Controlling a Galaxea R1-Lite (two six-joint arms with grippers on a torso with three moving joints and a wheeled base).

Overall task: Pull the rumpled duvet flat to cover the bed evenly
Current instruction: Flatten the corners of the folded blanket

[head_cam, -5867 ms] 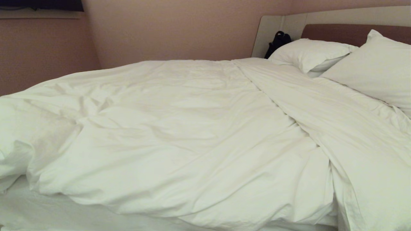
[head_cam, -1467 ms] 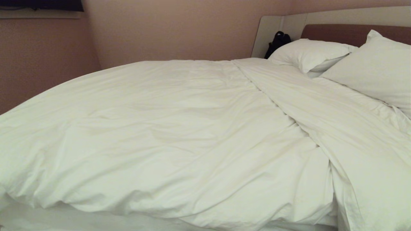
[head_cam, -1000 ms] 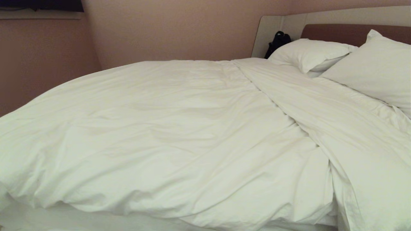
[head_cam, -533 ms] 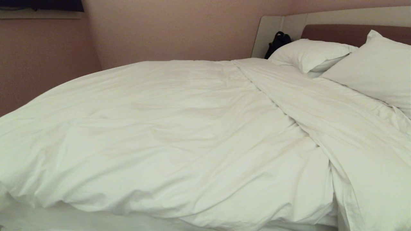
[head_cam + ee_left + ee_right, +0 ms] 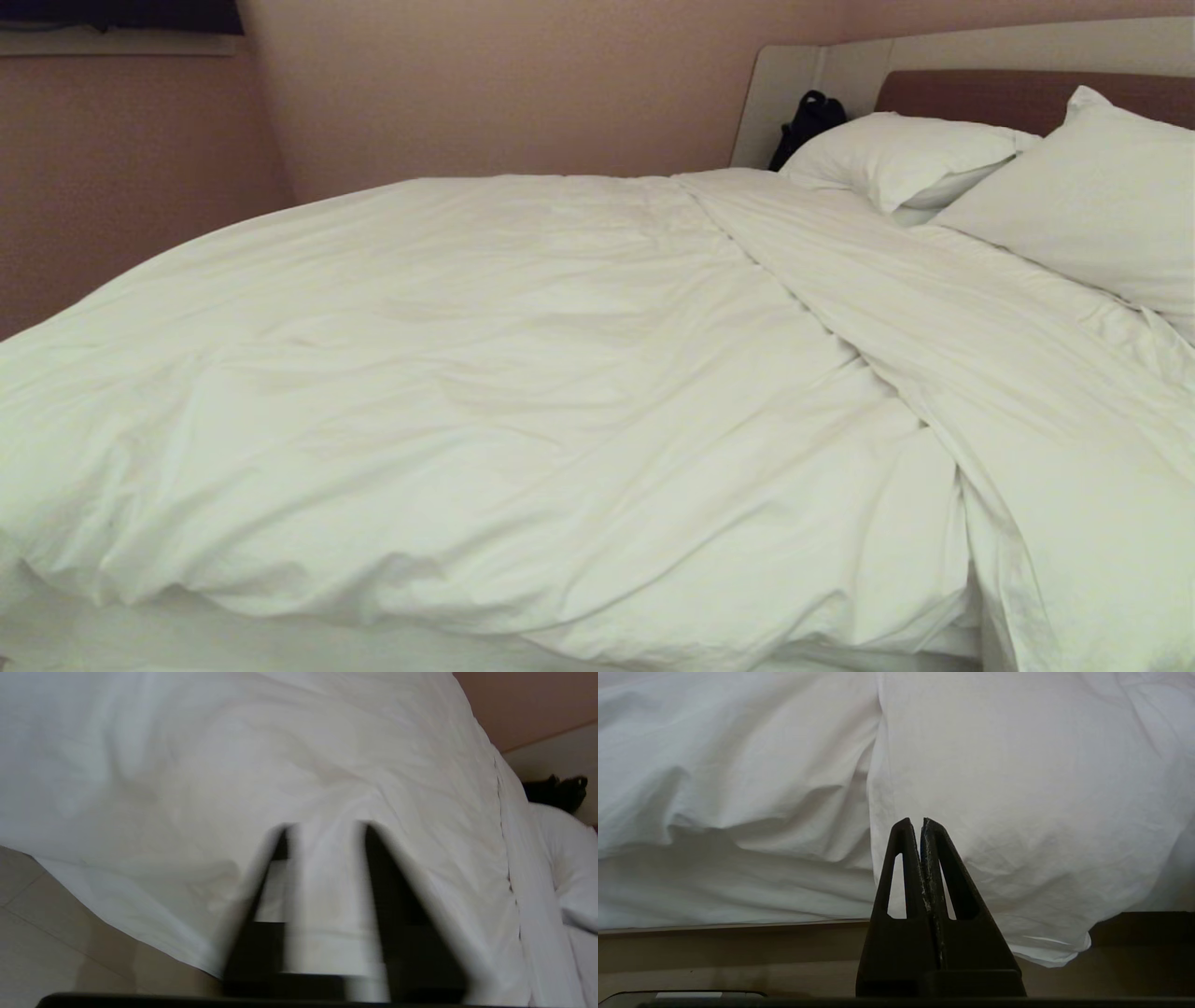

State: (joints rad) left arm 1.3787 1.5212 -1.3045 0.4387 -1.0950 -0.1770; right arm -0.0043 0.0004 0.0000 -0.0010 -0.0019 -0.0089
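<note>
Across the bed (image 5: 233, 644), from the headboard (image 5: 1027, 93) down, you see the duvet (image 5: 523, 392) spread with soft creases, below two pillows (image 5: 906, 154). Your left gripper (image 5: 327, 828) is blurred beside the duvet's hanging edge; its fingers (image 5: 387, 896) stand narrowly apart, and you cannot tell whether cloth is held. Your right gripper (image 5: 921, 822) is pressed closed, empty, near the duvet's side.

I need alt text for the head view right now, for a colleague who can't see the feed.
A puffy white duvet with soft creases covers most of the bed, its near edge bunched above a strip of sheet. Two white pillows lean on the headboard at the right, a dark bag beside them. Neither hand is in this view.
</note>
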